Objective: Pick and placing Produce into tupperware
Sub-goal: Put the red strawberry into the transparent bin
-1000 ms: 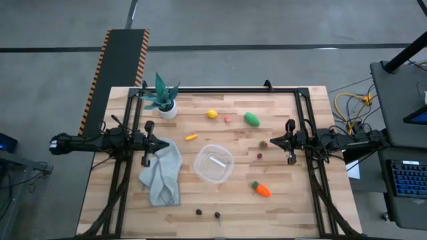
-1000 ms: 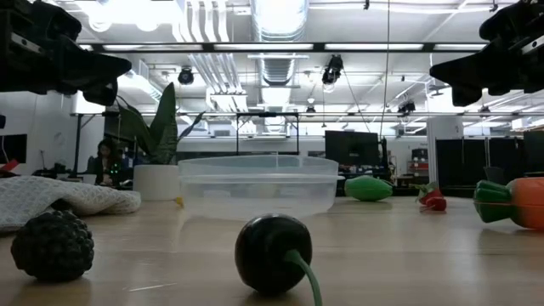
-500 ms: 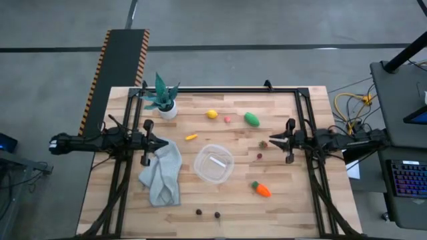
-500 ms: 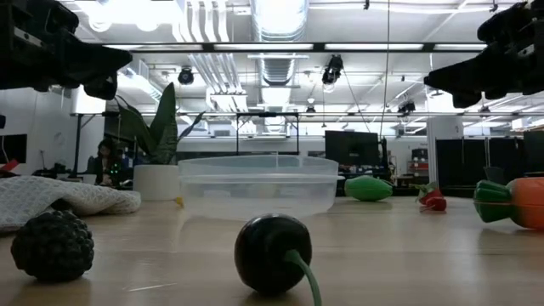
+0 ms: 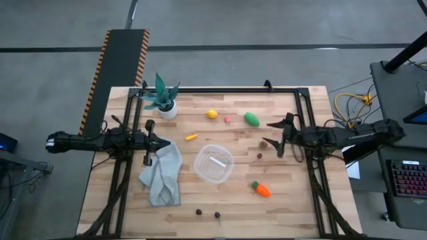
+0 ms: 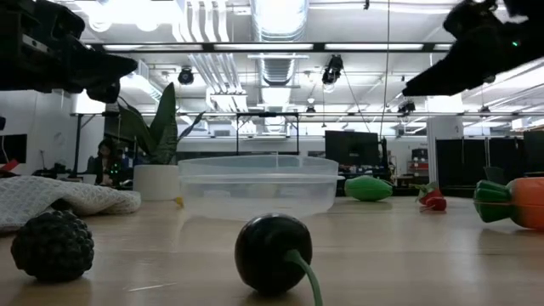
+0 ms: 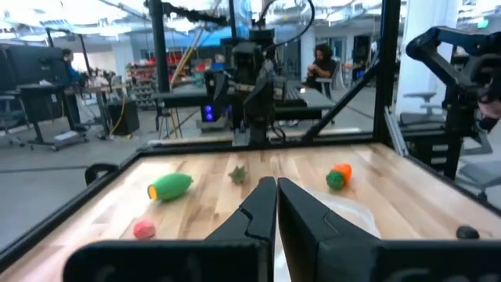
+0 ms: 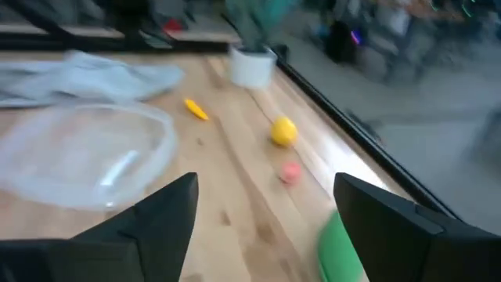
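Fingers pressed together on your left gripper (image 5: pixel 148 142), waiting at the cloth's (image 5: pixel 163 175) left edge. Tupperware (image 5: pixel 213 163) sits mid-table. Your right gripper (image 5: pixel 275 134) hangs spread wide above the tiny red piece (image 5: pixel 263 144), right of the tupperware.

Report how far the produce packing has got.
Nothing is packed: the tupperware holds no produce. In hand: the right hand, open, is above the table near the green oval; the left hand, shut and holding nothing, waits over the cloth. Left: the lemon, carrot, oval and small pieces.
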`<move>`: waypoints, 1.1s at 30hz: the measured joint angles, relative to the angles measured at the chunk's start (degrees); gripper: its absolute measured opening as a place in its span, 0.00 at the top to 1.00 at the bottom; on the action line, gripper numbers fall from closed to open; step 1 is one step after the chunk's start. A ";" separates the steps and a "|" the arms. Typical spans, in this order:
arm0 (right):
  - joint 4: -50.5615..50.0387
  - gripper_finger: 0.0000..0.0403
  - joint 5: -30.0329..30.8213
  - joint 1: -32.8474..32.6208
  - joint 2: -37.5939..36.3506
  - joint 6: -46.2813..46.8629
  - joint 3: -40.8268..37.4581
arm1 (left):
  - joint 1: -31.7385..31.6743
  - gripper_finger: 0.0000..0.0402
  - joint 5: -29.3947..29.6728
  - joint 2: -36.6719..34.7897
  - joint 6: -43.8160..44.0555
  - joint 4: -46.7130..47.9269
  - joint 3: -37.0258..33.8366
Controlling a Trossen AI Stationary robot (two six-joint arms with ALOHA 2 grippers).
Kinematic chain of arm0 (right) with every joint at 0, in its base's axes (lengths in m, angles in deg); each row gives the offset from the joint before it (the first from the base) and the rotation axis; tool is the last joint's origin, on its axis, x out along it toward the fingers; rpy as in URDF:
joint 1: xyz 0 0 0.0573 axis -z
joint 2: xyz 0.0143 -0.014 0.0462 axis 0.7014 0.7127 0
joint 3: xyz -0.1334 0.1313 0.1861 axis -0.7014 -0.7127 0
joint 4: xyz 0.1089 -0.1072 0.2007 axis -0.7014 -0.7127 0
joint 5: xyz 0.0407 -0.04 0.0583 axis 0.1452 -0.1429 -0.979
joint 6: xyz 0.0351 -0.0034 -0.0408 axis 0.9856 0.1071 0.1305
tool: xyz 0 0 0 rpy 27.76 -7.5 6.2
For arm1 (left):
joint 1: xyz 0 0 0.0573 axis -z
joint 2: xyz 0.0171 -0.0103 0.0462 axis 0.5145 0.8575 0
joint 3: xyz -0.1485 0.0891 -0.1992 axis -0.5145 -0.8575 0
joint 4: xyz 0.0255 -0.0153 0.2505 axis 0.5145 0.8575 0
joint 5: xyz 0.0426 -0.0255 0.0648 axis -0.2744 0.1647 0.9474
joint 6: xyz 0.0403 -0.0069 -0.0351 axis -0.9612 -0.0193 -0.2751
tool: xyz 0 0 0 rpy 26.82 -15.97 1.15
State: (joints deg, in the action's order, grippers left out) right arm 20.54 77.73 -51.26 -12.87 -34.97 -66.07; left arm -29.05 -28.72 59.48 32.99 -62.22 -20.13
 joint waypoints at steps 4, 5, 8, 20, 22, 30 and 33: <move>-11.38 0.30 0.80 0.02 8.97 4.70 7.50 | 0.00 1.00 -0.02 -0.04 -0.05 -1.99 0.00; -13.49 0.31 0.82 0.00 11.06 5.53 8.83 | 0.00 1.00 -0.02 -0.03 -0.07 -2.17 0.00; -16.38 0.34 0.88 0.02 17.19 5.87 11.36 | 0.00 1.00 -0.02 -0.04 0.10 -2.21 0.00; -20.16 0.39 0.76 0.13 32.11 7.50 14.29 | -0.04 1.00 -0.02 0.34 -0.17 -2.25 0.00; -20.16 0.39 0.63 0.12 33.55 9.16 14.29 | -0.04 1.00 -0.02 0.25 -0.19 -2.33 0.00; -19.79 0.39 0.53 0.11 37.58 13.95 14.27 | -0.02 1.00 -0.02 0.24 -0.23 -2.19 0.00; -19.78 0.40 0.53 0.11 38.75 14.67 14.20 | -0.02 1.00 -0.04 0.54 -0.24 -2.18 0.00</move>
State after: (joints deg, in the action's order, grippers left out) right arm 0.77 78.27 -51.16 25.88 -20.30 -51.87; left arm -29.07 -28.76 60.02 32.75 -64.40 -20.13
